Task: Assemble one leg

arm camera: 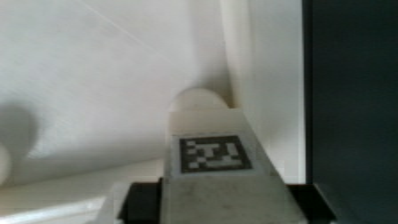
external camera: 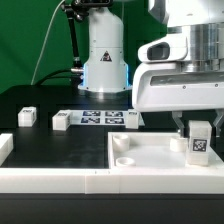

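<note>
My gripper [external camera: 199, 128] is shut on a white leg [external camera: 200, 142] with a black-and-white tag on its side. It holds the leg upright over the right part of the large white tabletop [external camera: 150, 158], near a corner. In the wrist view the leg [arm camera: 217, 160] runs out from between the fingers [arm camera: 153, 203], its rounded tip close to the tabletop's [arm camera: 107, 90] edge beside the dark table. Three more legs lie on the black table at the exterior view's left and middle: one [external camera: 27, 117], one [external camera: 62, 121] and one [external camera: 133, 119].
The marker board [external camera: 97, 118] lies on the table behind the tabletop. A white rim [external camera: 50, 180] runs along the front, with a raised piece [external camera: 5, 148] at the exterior view's left. The robot base [external camera: 104, 60] stands at the back.
</note>
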